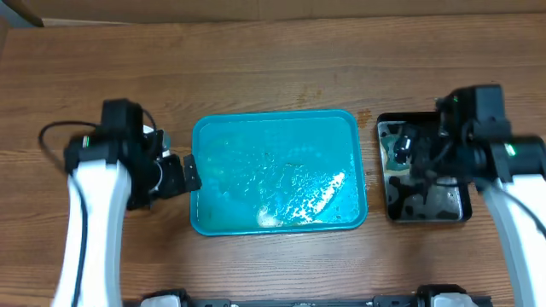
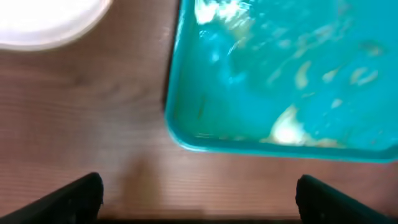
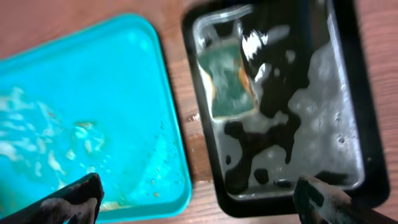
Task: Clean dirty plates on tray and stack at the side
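The large turquoise-blue rectangular plastic tray (image 1: 256, 162) lies mid-table, long axis left to right, soapy, no plates on it. From the left wrist, a round white plate (image 2: 43, 18) sits aside on the wooden table (image 2: 93, 124), likely cleaned; the left fingers (image 2: 74, 199) gape empty. From the right wrist, the right fingers (image 3: 68, 199) are wide above the glossy black tray (image 3: 348, 93), where the green sponge (image 3: 230, 81) lies loose.

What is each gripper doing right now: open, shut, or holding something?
Left gripper: open, holding nothing, near the turquoise tray.
Right gripper: open, holding nothing, over the black tray where the sponge lies.
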`<state>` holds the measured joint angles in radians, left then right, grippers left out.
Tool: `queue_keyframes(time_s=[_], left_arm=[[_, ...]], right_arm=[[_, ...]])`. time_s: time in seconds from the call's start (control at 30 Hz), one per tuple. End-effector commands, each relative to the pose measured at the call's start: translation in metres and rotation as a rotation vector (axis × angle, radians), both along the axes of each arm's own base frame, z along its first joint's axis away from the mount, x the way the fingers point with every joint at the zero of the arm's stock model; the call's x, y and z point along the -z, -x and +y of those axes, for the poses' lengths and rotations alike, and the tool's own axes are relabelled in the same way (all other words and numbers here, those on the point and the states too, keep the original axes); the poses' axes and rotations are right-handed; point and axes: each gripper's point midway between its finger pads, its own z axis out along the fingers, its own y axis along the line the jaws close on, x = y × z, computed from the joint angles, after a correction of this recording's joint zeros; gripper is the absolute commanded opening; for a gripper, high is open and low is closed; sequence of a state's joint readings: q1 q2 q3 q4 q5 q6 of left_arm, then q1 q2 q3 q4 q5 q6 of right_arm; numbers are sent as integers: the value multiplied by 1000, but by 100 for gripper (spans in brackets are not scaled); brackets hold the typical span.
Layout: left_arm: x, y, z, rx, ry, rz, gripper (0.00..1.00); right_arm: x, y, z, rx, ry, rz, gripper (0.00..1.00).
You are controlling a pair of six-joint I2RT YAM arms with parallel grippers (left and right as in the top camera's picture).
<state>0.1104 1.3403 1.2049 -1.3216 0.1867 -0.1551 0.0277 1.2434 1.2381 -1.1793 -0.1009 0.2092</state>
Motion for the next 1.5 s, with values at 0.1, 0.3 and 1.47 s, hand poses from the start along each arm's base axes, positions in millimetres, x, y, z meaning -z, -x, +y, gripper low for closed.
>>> queue_keyframes(time_s=[0.1, 0.3, 1.47], left_arm=[[-52, 14, -14, 93, -41, -429, 100], [-95, 33, -18, 117, -78, -749, 100], [-96, 53, -19, 118, -80, -762, 100]], right_arm=[[-42, 31, 0, -1, -11, -263, 100], [-45, 59, -4, 9, -2, -395, 100], [-44, 69, -12, 35, 33, -410, 100]])
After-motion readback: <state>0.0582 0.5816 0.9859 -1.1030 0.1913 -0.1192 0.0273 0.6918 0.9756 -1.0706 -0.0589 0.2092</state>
